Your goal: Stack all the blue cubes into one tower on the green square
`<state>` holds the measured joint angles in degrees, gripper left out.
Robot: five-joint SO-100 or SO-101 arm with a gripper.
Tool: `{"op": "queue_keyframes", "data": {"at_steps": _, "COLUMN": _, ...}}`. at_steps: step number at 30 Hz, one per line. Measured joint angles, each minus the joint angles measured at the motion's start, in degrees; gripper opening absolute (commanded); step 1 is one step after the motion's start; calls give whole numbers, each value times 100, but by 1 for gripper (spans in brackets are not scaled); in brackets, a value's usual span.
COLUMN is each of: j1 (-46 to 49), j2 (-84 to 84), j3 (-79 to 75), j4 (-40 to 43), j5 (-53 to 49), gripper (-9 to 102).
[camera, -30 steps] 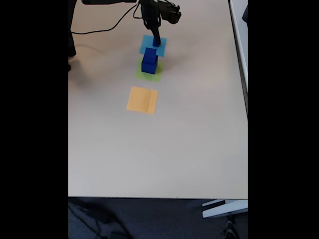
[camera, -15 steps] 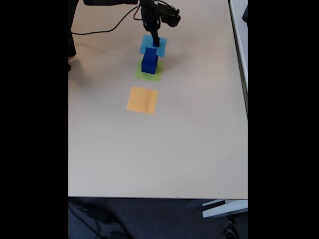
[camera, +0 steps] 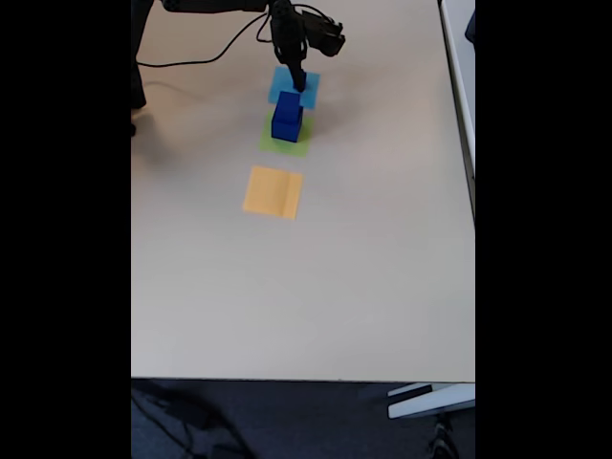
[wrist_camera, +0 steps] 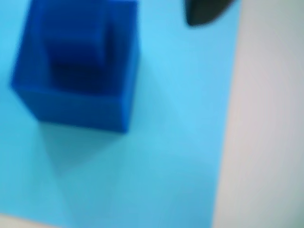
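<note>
A tower of blue cubes stands on the green square in the fixed view. Just behind it, my gripper points down over a light-blue patch. The wrist view is blurred and very close. It shows a dark blue cube resting on that light-blue patch, casting a shadow toward the lower left. A single dark fingertip enters at the top right, apart from the cube. The jaws stand part open.
An orange patch lies in front of the green square. A black cable runs across the back left of the beige table. The table's right edge meets a white surface.
The arm and gripper have shifted slightly down over the light-blue patch. The tower and the patches have not moved.
</note>
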<state>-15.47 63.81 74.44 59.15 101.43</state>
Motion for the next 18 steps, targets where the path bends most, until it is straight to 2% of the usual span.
{"op": "queue_keyframes", "data": {"at_steps": 14, "j1": 44, "j2": -35, "j3": 0, "j4": 0, "j5": -62, "gripper": 31}}
{"op": "queue_keyframes", "data": {"at_steps": 18, "j1": 44, "j2": -35, "j3": 0, "j4": 0, "j5": -141, "gripper": 28}}
